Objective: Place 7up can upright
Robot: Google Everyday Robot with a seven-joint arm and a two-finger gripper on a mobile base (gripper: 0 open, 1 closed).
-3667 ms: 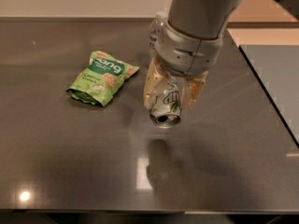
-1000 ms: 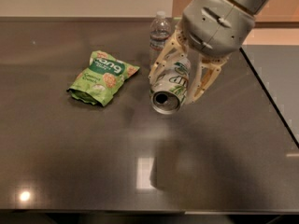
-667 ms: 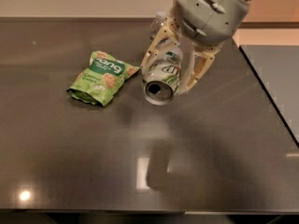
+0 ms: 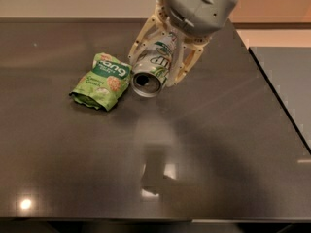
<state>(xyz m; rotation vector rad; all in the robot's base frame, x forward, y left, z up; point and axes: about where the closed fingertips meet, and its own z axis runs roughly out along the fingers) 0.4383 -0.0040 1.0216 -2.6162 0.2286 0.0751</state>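
Two cream plastic fingers (image 4: 186,63) of the grey robot gripper (image 4: 151,72) are clamped on either side of the small silver-white 7up can with green lettering (image 4: 159,59). They hold it, apparently lifted, over the dark glossy tabletop (image 4: 223,149), just right of the crumpled green snack bag (image 4: 102,80). The can's round end tips down toward me, so I'd say it needs rotating before it can stand.

Cropped by the top edge: tool (image 4: 150,68) over the table's (image 4: 218,130) back, clamped on the can (image 4: 158,59). Hidden inside its grip: the can's far end.
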